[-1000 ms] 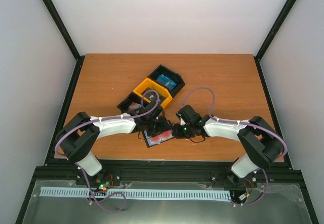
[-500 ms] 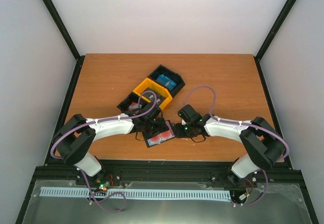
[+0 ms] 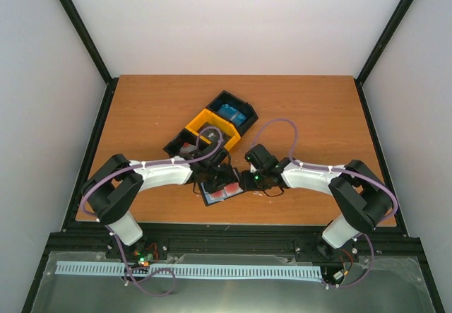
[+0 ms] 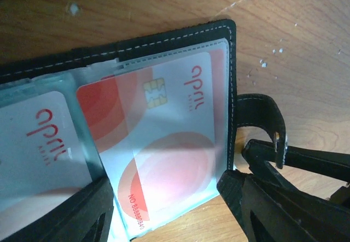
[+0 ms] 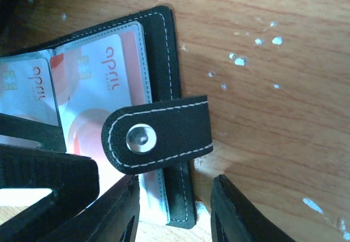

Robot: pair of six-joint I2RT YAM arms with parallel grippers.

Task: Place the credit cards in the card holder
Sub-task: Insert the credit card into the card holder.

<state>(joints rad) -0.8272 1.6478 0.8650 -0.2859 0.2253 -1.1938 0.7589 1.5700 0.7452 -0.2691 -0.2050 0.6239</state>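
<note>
My left gripper [image 4: 164, 198], held apart, straddles the pocketed red-and-white card [image 4: 158, 143]. The right gripper [image 5: 172, 204], also apart, flanks the snap tab [image 5: 158, 135] of the card holder [image 5: 163, 51] at lower centre, likely steadying it.

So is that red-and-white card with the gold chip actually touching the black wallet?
Touching. The left wrist view shows the card tucked inside a clear pocket of the card holder, plastic covering its face.
</note>
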